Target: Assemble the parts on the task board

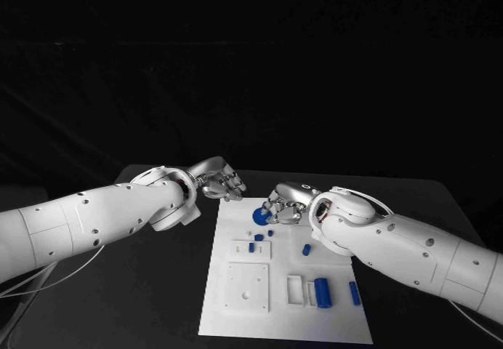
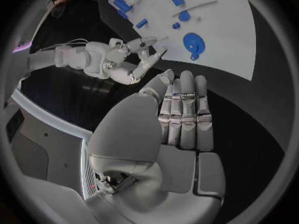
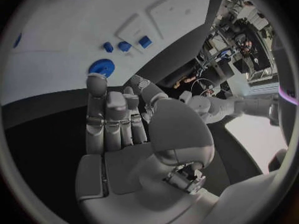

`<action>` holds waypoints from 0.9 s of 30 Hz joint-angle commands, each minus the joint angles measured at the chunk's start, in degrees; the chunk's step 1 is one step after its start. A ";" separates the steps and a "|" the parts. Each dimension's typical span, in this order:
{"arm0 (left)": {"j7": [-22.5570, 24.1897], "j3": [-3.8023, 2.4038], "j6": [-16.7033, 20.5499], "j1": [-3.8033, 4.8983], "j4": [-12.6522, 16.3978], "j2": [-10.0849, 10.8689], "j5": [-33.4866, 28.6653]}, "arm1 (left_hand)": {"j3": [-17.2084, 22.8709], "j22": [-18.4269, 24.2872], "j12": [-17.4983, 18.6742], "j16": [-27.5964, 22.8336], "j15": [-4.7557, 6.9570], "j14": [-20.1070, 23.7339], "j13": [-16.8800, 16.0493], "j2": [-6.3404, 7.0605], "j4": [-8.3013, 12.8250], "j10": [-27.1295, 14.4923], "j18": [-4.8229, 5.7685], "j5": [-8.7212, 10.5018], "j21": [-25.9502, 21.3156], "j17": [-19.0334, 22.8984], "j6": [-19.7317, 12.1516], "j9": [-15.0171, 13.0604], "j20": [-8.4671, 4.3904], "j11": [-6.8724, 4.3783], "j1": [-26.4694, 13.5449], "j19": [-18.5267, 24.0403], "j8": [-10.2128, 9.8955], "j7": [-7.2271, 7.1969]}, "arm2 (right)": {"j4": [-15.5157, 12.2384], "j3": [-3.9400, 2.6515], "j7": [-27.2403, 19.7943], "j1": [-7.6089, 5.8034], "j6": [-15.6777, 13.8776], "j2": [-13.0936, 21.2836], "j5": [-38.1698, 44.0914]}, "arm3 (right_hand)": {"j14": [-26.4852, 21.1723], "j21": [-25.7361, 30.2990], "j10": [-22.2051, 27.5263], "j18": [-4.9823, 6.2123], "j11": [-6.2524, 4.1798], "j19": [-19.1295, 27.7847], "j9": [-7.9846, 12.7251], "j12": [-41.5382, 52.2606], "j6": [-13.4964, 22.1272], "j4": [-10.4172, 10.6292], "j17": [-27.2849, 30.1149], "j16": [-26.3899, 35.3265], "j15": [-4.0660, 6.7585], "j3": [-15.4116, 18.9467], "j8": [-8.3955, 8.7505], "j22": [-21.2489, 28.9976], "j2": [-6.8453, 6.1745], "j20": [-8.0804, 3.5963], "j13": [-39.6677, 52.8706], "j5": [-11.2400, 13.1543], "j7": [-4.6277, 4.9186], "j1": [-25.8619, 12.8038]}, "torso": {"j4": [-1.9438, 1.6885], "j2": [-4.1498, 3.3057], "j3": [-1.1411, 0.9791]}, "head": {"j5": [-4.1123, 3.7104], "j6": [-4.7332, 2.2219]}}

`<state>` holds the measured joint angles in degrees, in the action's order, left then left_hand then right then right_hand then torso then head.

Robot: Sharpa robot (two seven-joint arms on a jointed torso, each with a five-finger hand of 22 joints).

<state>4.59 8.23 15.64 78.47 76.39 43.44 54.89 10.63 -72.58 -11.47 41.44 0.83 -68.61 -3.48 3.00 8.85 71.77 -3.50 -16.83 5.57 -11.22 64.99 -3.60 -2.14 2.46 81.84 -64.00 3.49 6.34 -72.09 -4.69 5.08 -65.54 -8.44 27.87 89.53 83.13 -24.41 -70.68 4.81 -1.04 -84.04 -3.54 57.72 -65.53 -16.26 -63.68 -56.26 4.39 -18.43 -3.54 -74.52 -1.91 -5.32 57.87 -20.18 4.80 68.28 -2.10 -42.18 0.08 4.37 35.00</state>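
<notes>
A lab; cluttered equipment benches point(image 3: 246, 32) beyond the black table point(image 1: 408, 196).

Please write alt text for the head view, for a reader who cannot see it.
Two white robot arms reach over a black table toward the far end of a white task board. The right hand hovers by a round blue gear; the left hand is just beyond the board's far left corner, holding nothing. Smaller blue parts lie nearer.

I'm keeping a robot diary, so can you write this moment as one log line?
left hand: open, beside task board | right hand: open, over board's far end | blue gear: lying on board, not held
</notes>
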 commanded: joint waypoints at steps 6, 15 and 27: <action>0.99 -0.01 8.51 0.56 4.35 2.53 -16.36 | -0.50 -0.17 0.70 -1.16 0.01 -0.89 -0.04 -0.60 -0.24 0.74 0.79 -0.31 -1.41 -1.19 0.26 -0.05 -0.04 -0.01 -0.36 -1.09 0.16 0.02 | 1.93 2.78 -1.27 -1.03 1.18 -2.73 13.14 | 0.69 -2.68 -1.91 -0.48 0.18 -2.32 -0.06 3.52 -1.14 0.02 -1.03 -1.96 -0.30 -2.57 0.02 -1.81 -0.88 -0.06 3.88 1.58 -0.06 0.69 | -1.66 -0.72 1.03 | 0.52 0.40; 3.30 -0.01 11.84 1.12 6.62 3.61 -22.45 | -0.37 0.32 0.91 -1.91 -0.04 -1.09 -0.04 -0.51 -0.51 0.65 0.76 -0.36 -1.69 -1.89 0.03 -0.05 0.00 0.07 -0.56 -1.28 0.17 0.08 | 3.97 5.30 -0.98 -1.80 1.71 -4.11 17.19 | 0.88 -6.46 -3.97 -0.58 0.39 -2.51 -0.06 7.00 -1.74 0.05 -2.09 -4.03 -0.51 -3.33 0.01 -3.74 -1.25 0.16 8.34 2.78 -0.14 1.08 | -2.29 -1.22 1.84 | 0.63 0.55; 3.93 0.00 12.22 1.85 8.39 4.50 -23.68 | -0.22 0.99 1.00 -2.90 -0.14 -1.23 -0.05 -0.42 -0.74 0.39 0.71 -0.42 -1.67 -2.57 -0.31 -0.06 0.10 0.20 -0.54 -1.26 0.18 0.18 | 3.75 6.52 -0.45 -1.96 3.47 -3.43 18.28 | 0.83 -7.06 -4.32 -0.50 0.67 -2.42 -0.04 6.86 -0.72 0.08 -2.05 -4.63 -0.76 -2.14 0.02 -3.81 -1.73 0.42 9.08 5.49 0.08 1.66 | -2.70 -1.89 2.30 | 0.62 0.94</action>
<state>7.16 8.27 26.70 80.11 84.52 47.96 32.85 10.45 -71.64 -10.81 38.75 0.72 -69.31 -3.49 2.86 8.41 72.18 -3.50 -17.02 4.19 -13.74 64.99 -3.59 -2.16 2.45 81.71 -64.81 3.49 6.34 -68.21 1.82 4.56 -67.47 -6.55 24.39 105.97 83.73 -31.27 -74.64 4.81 -0.52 -84.04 -3.54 64.49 -66.68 -16.12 -65.72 -60.57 3.80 -20.95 -3.54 -74.94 -3.25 -5.32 66.91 -14.79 5.03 69.63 -4.77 -43.88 2.23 4.93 35.91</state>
